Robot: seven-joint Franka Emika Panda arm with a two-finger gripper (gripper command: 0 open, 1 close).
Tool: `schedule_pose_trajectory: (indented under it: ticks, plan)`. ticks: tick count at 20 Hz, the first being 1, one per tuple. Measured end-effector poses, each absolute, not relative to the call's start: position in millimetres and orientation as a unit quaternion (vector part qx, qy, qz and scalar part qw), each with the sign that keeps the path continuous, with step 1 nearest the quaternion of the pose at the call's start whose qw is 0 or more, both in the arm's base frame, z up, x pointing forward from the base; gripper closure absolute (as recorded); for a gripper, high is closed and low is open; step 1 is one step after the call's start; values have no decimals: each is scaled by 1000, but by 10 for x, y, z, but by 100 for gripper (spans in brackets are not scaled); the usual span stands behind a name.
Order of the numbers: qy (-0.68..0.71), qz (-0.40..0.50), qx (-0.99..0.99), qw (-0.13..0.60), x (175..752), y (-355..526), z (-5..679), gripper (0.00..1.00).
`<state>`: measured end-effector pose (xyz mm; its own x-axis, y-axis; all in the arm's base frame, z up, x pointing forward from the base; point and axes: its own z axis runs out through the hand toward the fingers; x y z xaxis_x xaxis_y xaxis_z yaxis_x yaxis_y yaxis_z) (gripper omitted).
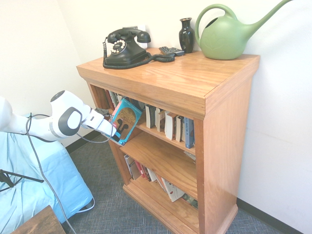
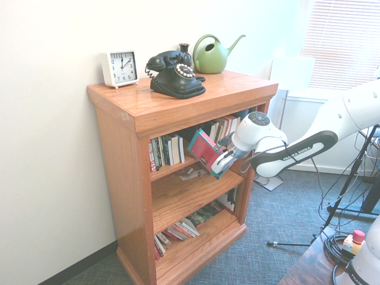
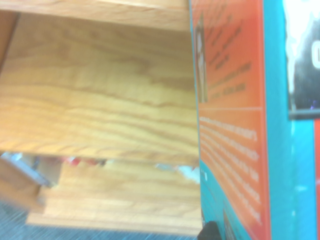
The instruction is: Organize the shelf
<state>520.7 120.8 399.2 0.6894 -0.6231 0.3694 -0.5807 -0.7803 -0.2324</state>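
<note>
We count one shelf [image 1: 214, 112], standing against the wall with its three tiers open toward the claw [image 1: 115, 133], and one book [image 1: 126, 120] with a teal cover, which the claw grips by its lower edge, fingers clenched on it. The book tilts out just in front of the top tier, at the claw's own height.

Above the claw, on the shelf's top, we count four things in the second exterior view: one white square clock [image 2: 120, 67], one black rotary telephone [image 2: 176, 74], one dark vase [image 2: 184, 50] and one green watering can [image 2: 212, 54]. The first exterior view adds a small dark remote-like object [image 1: 171, 50] beside the telephone; we cannot make out what it is.

Beyond the claw, a row of upright books [image 1: 170, 125] fills part of the top tier; we cannot count them exactly. Just below the claw, the middle tier is nearly bare, with something small and pale [image 2: 193, 173] lying on it, unclear. Further below, on the bottom tier, more books [image 2: 178, 230] lean and lie flat, partly hidden by the shelf's side panel.

In the wrist view the book's orange and teal cover [image 3: 240, 125] is cut off by the frame and its print is too blurred to read.
</note>
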Motion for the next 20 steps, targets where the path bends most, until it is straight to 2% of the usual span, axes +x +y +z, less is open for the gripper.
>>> schedule_pose_trajectory:
  ticks: [8, 20]
  plan:
    - [335, -191, -921, 57, 5401, 1224, 4366, 100]
    - [327, -190, -924, 62, 5789, 1395, 4216, 100]
